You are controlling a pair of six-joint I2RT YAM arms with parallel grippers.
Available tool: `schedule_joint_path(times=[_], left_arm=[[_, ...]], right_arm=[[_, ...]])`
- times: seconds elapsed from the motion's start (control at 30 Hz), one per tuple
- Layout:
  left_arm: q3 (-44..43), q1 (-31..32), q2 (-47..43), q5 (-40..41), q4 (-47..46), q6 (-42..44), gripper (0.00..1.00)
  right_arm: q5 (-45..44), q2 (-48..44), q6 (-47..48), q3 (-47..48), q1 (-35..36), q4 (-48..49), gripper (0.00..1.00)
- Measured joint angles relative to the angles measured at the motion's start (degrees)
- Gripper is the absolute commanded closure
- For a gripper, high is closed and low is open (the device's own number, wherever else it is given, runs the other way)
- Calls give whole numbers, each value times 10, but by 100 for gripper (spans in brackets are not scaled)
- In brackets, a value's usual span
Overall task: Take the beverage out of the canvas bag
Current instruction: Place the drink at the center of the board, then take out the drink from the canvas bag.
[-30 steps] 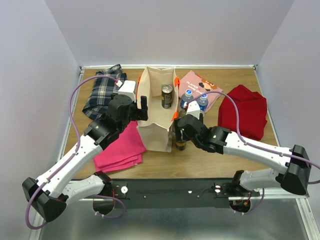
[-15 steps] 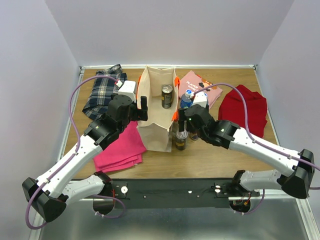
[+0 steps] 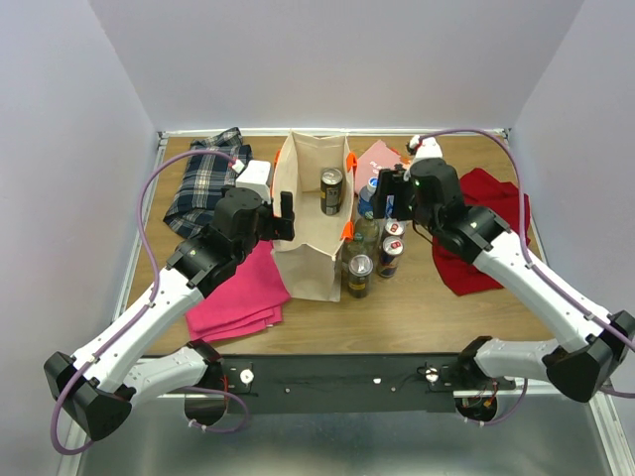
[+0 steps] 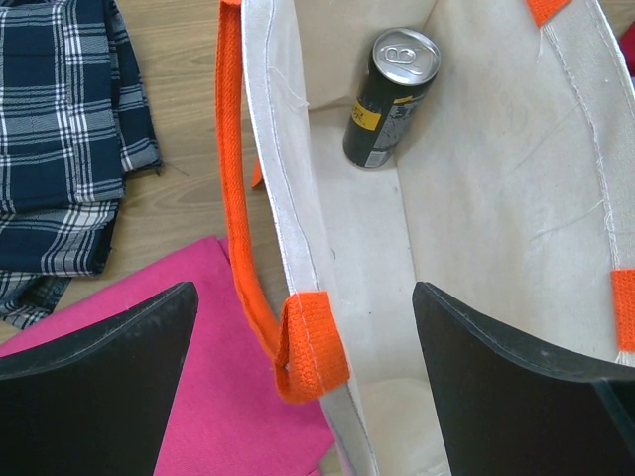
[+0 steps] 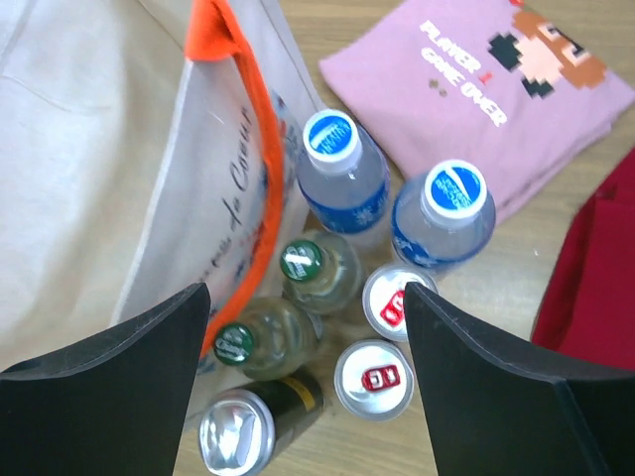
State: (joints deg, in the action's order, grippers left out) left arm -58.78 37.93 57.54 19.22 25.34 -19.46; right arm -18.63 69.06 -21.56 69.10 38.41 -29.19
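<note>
Beverage: a black aluminium can with a yellow label and silver top [image 4: 390,97] is standing upright at the far end of the bag's floor, in the upper centre of the left wrist view.
Bag: the tall beige canvas bag with orange handles [image 3: 310,268] is sitting open-mouthed at the centre of the overhead view, on the wooden desk [image 3: 427,307].
Left claw: the left claw [image 4: 303,332] is gaping wide and empty, its fingers straddling the bag's wall and orange strap at the lower centre of its own view.
Right claw: the right claw [image 5: 306,322] is spread open, gripping nothing, and is hanging over the cluster of bottles and cans [image 5: 397,297] outside the bag.
Handling: the can is looking rigid and smooth, so probably slippery on its sides. If full, it is likely carrying some weight, and its thin wall is liable to dent under a hard squeeze.
Hold: I am judging the best grip to be across the round body just below the top rim, coming down from above through the bag's mouth.
Caution: the canvas is soft, so a wall may be folding inward against a descending finger.
</note>
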Motion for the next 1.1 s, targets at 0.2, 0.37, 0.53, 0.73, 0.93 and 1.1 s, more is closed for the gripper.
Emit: schedule_joint_path(times=[0.2,0.37,0.53,0.73,0.93,1.1], left_arm=[[0,0,0,-12,0,4,1],[0,0,1,-33,0,6,1],[0,0,10,-49,0,10,1],[0,0,13,-61,0,14,4],[0,0,13,-69,0,19,13],[0,0,13,-76,0,25,19]], right_arm=[[45,56,43,89,-15,-4,13],[82,114,76,175,-17,-10,13],[119,175,104,266,-17,-32,14],[152,263,129,383,-17,-71,16],[167,342,146,450,-15,-110,16],[168,398,160,511,-4,-141,16]])
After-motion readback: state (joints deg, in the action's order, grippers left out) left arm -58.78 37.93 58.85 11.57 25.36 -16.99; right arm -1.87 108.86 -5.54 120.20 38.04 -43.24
